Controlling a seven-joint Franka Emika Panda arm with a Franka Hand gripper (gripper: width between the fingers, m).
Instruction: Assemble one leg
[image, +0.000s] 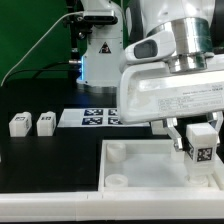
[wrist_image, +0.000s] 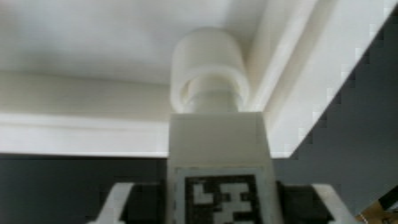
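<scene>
My gripper (image: 199, 140) is shut on a leg (image: 200, 146), a chunky white block with a black-and-white tag on its face. I hold it upright just above the big white square panel (image: 150, 168), by its near corner at the exterior view's right. In the wrist view the leg (wrist_image: 221, 150) fills the middle between my fingers (wrist_image: 125, 205), and its tip is at a round corner socket (wrist_image: 210, 70) of the panel (wrist_image: 89, 60). Two more legs (image: 19, 124) (image: 46, 122) lie on the black table at the exterior view's left.
The marker board (image: 92, 118) lies on the table behind the panel. Another round socket (image: 116, 182) shows at the panel's near corner at the exterior view's left. Rig equipment and cables stand at the back.
</scene>
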